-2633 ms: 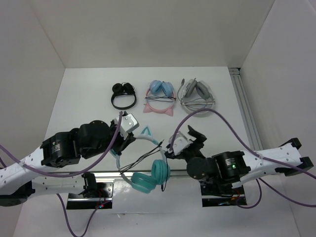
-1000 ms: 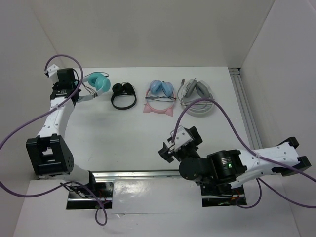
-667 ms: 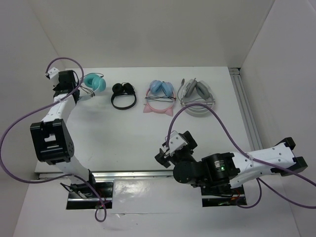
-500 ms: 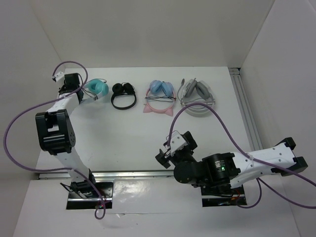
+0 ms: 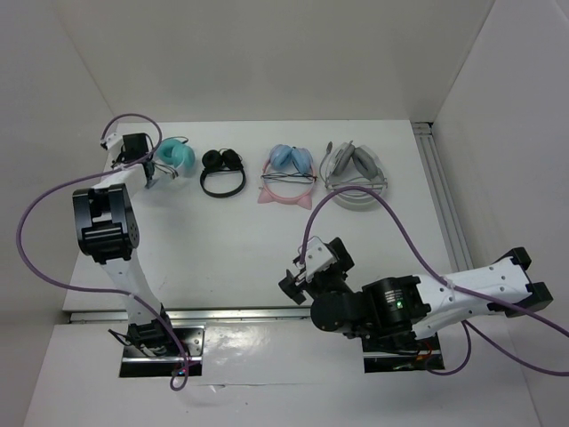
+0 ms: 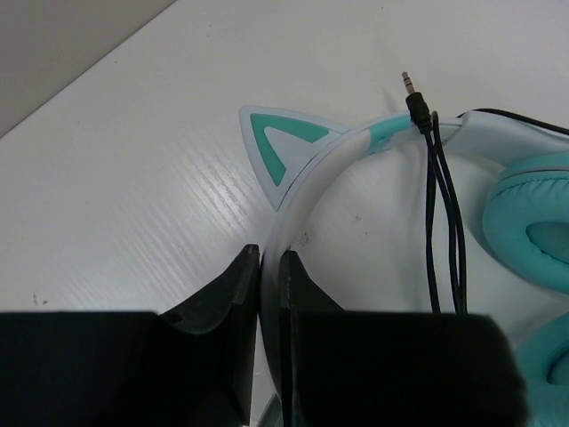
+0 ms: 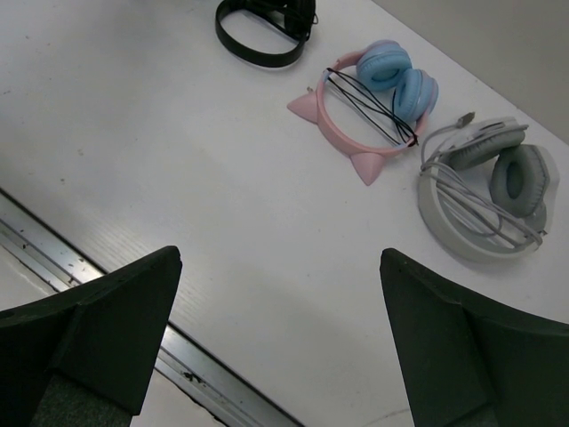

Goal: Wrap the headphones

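Two states — left end effector [image 6: 269, 267] clenches headphones [image 6: 351, 147], cups pointing right; right end effector [image 7: 280, 334] released.

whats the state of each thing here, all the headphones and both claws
teal headphones, band pinched in the left claw, black cable looped over the band
black headphones, lying on the table, untouched
pink headphones, lying flat, cable wound across the band
grey headphones, lying flat, cable wound across the band
left claw, shut on the teal headphones
right claw, open, empty, above the table
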Available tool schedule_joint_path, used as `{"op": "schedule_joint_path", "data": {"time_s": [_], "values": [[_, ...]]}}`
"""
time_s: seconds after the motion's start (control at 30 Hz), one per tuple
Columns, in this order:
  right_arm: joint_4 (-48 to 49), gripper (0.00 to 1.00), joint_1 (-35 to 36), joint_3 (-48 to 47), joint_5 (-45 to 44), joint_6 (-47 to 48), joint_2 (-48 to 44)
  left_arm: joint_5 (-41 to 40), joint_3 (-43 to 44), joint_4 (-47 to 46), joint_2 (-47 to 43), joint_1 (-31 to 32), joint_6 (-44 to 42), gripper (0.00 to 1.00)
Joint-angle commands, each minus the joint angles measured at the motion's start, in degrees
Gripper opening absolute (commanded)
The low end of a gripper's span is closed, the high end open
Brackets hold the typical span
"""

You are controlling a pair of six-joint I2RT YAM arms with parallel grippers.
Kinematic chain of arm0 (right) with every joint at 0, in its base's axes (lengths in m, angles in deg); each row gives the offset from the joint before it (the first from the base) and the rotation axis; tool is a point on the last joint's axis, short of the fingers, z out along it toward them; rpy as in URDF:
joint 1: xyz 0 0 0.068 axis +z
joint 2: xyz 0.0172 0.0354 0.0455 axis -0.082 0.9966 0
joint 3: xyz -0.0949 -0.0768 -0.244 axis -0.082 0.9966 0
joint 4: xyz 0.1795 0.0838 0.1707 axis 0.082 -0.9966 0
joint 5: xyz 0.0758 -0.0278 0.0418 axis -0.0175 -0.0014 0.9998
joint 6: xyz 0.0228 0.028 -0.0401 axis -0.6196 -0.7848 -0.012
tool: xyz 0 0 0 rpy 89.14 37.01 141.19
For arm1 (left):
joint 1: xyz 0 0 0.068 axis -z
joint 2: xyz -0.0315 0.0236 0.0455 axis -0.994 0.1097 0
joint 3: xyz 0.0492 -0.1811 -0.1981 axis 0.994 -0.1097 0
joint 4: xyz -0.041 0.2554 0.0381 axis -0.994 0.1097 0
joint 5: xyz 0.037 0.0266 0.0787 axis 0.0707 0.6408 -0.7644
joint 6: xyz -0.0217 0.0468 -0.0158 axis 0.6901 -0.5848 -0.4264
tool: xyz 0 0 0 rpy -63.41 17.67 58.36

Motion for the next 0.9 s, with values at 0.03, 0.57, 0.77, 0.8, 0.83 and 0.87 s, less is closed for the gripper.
{"op": "schedule_joint_path", "data": {"time_s": [0.03,0.57,0.77,0.8,0.83,0.87], "values": [[1.4,1.00,0.9,0.8,-0.3,-1.9,-0.6,-0.9,3.1,-1.5,1.4,0.7,1.9,0.35],[-0.1,1.00,0.9,0.8,0.9,-4.2,-1.1,-3.9,5.3,4.0,-5.9,2.3,1.7,0.73],[0.5,1.00,0.9,-1.5,1.6,-5.9,-4.6,-8.0,6.7,12.6,-17.7,2.3,5.6,1.00],[1.2,1.00,0.9,-2.2,1.6,-5.9,-5.1,-6.1,6.7,13.4,-22.6,2.3,5.6,1.00],[1.2,1.00,0.9,-3.1,1.6,-6.4,-5.1,-3.8,6.7,14.6,-25.0,2.3,5.6,1.00],[0.2,1.00,0.9,-3.7,1.6,-7.1,-5.9,-0.3,6.7,17.3,-27.3,2.3,4.4,1.00]]}}
